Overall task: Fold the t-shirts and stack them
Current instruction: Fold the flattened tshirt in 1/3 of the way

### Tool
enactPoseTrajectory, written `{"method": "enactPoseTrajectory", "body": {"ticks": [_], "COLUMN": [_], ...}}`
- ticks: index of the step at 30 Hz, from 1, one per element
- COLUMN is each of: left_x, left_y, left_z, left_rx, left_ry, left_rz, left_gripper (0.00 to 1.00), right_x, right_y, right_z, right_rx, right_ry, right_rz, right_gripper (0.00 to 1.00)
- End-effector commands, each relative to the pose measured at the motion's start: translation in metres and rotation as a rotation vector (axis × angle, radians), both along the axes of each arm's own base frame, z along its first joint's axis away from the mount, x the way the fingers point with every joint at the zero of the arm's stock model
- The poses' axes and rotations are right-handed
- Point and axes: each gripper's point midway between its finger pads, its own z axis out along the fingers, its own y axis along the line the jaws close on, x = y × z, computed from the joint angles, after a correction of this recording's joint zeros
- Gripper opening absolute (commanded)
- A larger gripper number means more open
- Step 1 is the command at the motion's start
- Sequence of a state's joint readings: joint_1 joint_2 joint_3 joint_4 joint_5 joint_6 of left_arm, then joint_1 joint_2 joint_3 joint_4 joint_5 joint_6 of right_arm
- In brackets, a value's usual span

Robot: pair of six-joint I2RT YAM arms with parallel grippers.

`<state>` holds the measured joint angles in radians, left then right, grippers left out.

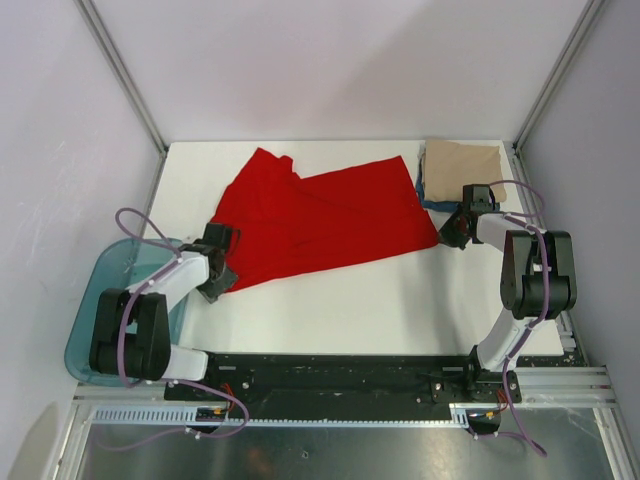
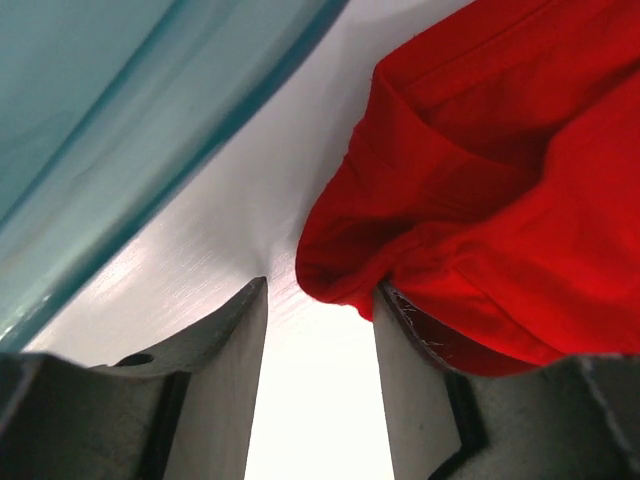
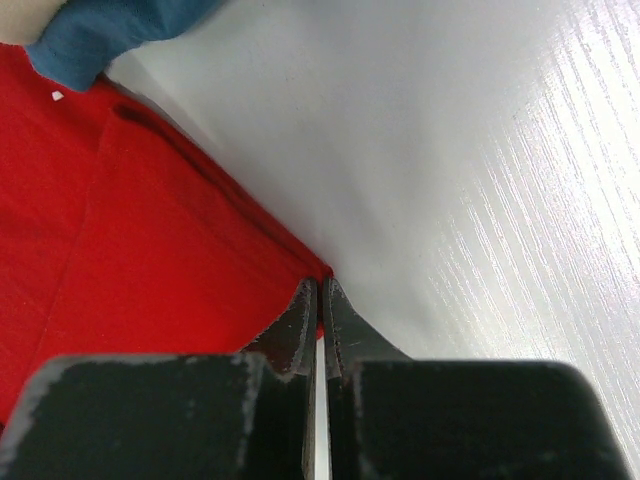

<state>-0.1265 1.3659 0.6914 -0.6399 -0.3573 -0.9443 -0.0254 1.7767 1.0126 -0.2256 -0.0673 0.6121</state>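
- Tan shirt (image 1: 465, 165): folded, at the far right corner of the table (image 1: 350, 310), lying on the blue shirt (image 1: 435, 204). We count these two as done.
- Red shirt (image 1: 320, 220): mid-table, spread out and rumpled, not yet folded. We judge that folding it and adding it to the stack are still to do.
- Left gripper (image 2: 320, 290): jaws spread at the red shirt's left edge, cloth touching one finger, beside the tub (image 1: 90, 300).
- Right gripper (image 3: 320, 285): jaws pressed together, pinching the red shirt's right corner, as far as we can see.
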Motion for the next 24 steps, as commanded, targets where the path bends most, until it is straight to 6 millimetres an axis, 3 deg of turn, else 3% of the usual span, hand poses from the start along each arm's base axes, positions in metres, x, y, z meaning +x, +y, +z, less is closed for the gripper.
{"method": "enactPoseTrajectory", "body": {"ticks": [1,7,11,15,19,24], "left_x": [0.020,0.024,0.028,0.030,0.021,-0.008], "left_y": [0.010,0.017,0.019,0.019,0.021,0.024], "left_z": [0.008,0.007,0.006,0.010,0.018,0.020], "left_rx": [0.057,0.095,0.110,0.117,0.120,0.114], "left_ry": [-0.058,-0.064,-0.057,-0.062,-0.079,-0.074], "left_rz": [0.046,0.045,0.042,0.023,0.021,0.055], "left_gripper": [0.51,0.46,0.29,0.04,0.00,0.00], "right_x": [-0.006,-0.008,-0.011,-0.016,-0.029,-0.050], "right_y": [-0.007,-0.008,-0.008,-0.010,-0.016,-0.023], "right_z": [-0.015,-0.016,-0.017,-0.019,-0.020,-0.017], "right_rx": [-0.046,-0.050,-0.056,-0.059,-0.089,-0.115], "right_ry": [0.056,0.066,0.076,0.100,0.149,0.199], "right_rz": [-0.001,-0.005,-0.009,-0.020,-0.045,-0.079], "right_gripper": [0.00,0.00,0.00,0.00,0.00,0.00]}}
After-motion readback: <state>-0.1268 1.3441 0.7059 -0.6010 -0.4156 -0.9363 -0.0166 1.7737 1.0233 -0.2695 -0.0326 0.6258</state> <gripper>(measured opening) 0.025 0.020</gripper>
